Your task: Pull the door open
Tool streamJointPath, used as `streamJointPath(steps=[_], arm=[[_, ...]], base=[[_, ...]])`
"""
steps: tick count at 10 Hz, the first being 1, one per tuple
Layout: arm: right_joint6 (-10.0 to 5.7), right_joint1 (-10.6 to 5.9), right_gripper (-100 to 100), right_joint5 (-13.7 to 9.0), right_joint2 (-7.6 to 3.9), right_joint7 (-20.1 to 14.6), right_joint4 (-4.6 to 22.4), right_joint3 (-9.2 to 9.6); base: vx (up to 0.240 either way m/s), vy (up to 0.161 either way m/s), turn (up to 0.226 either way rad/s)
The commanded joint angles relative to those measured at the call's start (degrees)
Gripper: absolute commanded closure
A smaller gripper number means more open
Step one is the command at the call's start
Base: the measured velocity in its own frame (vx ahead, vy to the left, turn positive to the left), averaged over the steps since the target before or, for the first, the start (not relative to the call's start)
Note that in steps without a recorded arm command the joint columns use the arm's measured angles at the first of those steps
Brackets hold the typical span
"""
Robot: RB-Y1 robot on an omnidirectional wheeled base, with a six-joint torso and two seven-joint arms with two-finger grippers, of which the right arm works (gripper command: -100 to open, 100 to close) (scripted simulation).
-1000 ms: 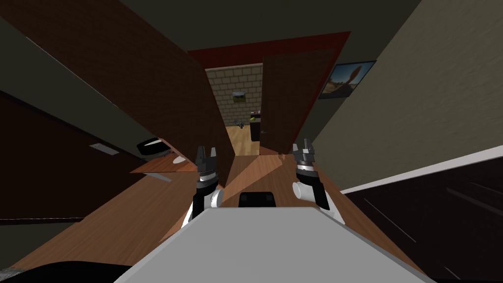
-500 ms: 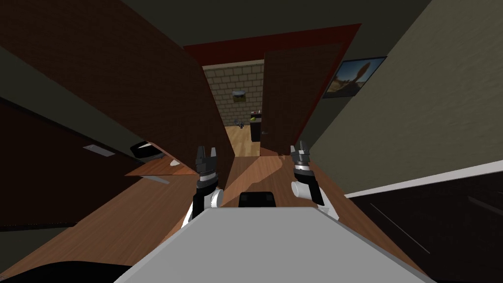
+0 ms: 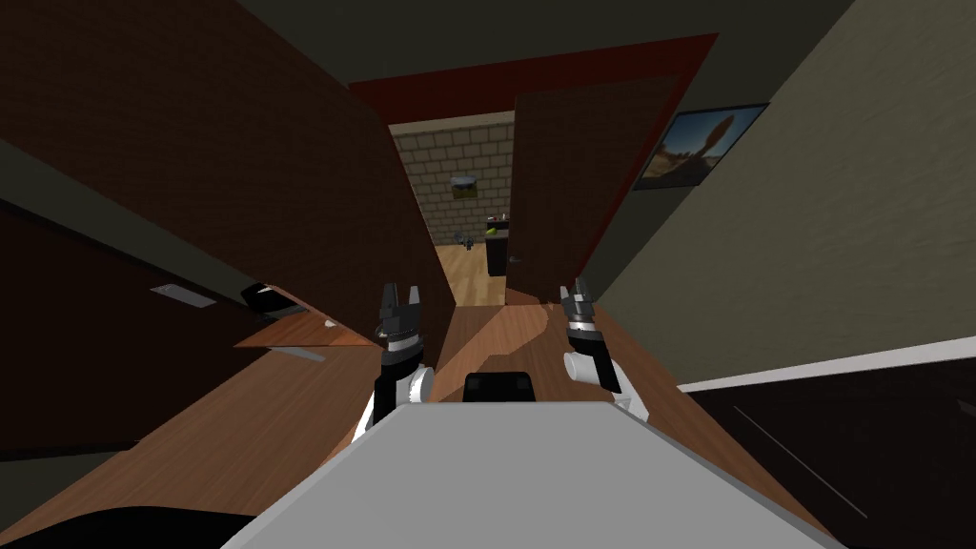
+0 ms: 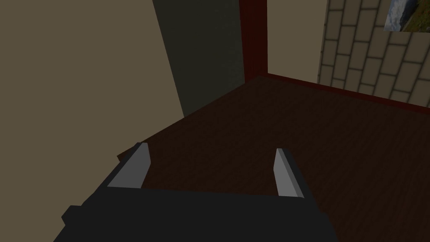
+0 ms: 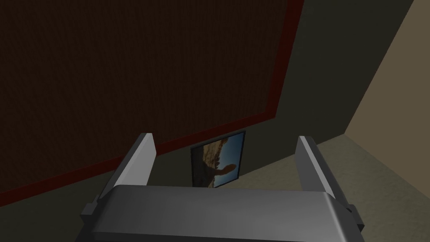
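Looking down the hallway from the head camera, the near door [image 3: 286, 181], a dark brown leaf, stands swung wide from the wall on my left, and its free edge reaches down to the wooden floor [image 3: 238, 419] just beside the left gripper [image 3: 400, 289]. That gripper is raised in front of me with its fingers parted and nothing between them. The right gripper [image 3: 574, 286] is raised well apart from it, also released and empty. At the hall's end a red frame [image 3: 534, 76] surrounds a doorway. A far door [image 3: 572, 181] of the same dark brown stands ajar on its right side. Through the gap a brick wall [image 3: 457, 157] and a dark cabinet [image 3: 496, 253] show. A framed picture [image 3: 701, 145] hangs on the end wall, just right of the doorway.

From the left wrist, the two fingers [image 4: 134, 168] stand apart over a dark brown wood surface, touching nothing. A red strip runs along that surface's far edge, with beige wall and brickwork past it.

From the right wrist, the fingers [image 5: 138, 159] are spread wide. The framed picture sits between them, far off, below a dark brown panel edged in red.
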Motion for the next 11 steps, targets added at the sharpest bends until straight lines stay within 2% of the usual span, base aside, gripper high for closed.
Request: streamJointPath(steps=[1, 11], arm=[[-0.67, -1.02, -100, 0.3, -0.51, -0.5, 2.5, -0.35], [-4.95, -6.34, -100, 2.7, -2.88, -3.1, 17.7, -1.83]], base=[[0.094, 0.01, 0.001], [0.099, 0.011, 0.004]])
